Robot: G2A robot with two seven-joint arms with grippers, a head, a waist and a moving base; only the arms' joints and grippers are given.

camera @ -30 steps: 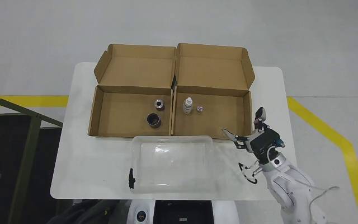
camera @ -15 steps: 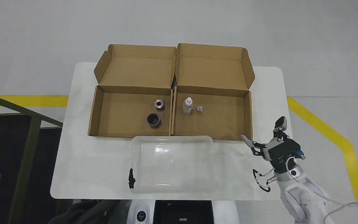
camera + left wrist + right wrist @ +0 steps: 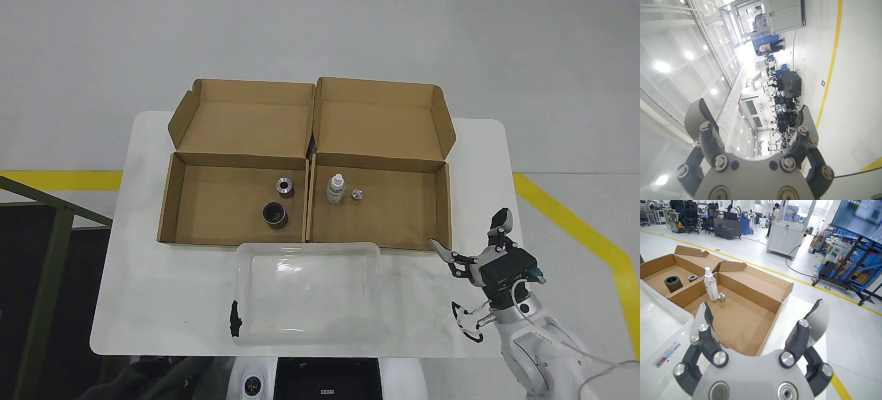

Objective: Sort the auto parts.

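Four parts stand in two open cardboard boxes set side by side at the middle of the white table. The left box holds a dark cylinder and, just behind it and apart from it, a small metal ring, both upright. The right box holds a white spray bottle and a small bottle with a metal cap, upright and just beside each other near the wall shared with the left box. The rest of that box's floor is bare cardboard. Both lids are folded back, away from the robot.

A clear plastic bin sits on the near side of the boxes, its far rim against their front walls, straddling the line where they meet.

The right gripper hangs above the table's right part, outside the right box and close to its near right corner — its fingers are spread wide with nothing between them. From its own wrist view the box's corner lies just under the spread fingers.

The left gripper points out at the hall's ceiling and floor — fingers apart, nothing held.
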